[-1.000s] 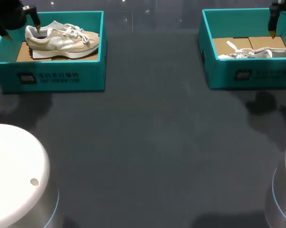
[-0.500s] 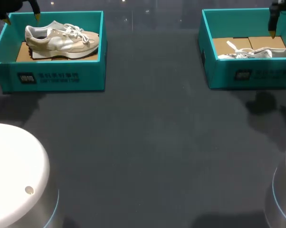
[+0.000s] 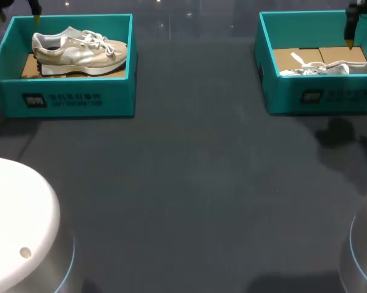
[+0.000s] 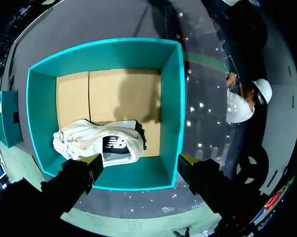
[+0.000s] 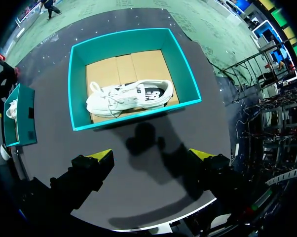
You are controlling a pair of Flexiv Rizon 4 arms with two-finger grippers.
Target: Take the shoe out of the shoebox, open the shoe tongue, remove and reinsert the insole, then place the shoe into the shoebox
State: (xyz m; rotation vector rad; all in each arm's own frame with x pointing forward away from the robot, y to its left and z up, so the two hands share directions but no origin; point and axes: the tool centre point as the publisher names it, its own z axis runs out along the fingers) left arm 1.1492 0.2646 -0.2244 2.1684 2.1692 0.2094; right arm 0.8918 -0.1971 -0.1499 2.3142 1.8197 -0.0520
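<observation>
- Shoe one, a beige shoe (image 3: 80,50), stands on its sole inside the left shoebox (image 3: 67,97) at the counter's (image 3: 189,183) far left. The head view shows it side-on, with its laces on top.
- The left wrist view looks down into that same box. There the beige shoe (image 4: 101,143) lies on the cardboard liner (image 4: 109,94), close to the wall nearest the gripper, and the rest of the liner is bare.
- A white shoe (image 5: 129,96) is in the right shoebox (image 5: 185,69) at the far right of the counter. In the head view the box's front wall hides all but its upper and loose laces. The right wrist view shows its whole length, and it appears to stand on its sole across the liner.
- Left gripper (image 4: 138,165): its fingers are spread wide with nothing between them, and it hangs above the far wall of the left shoebox. The head view catches only its yellow tips at the top corner.
- Right gripper (image 5: 151,155): equally wide open and holding nothing. It hangs over dark counter, with the right shoebox ahead of it.
- Every view takes in both boxes at once.
</observation>
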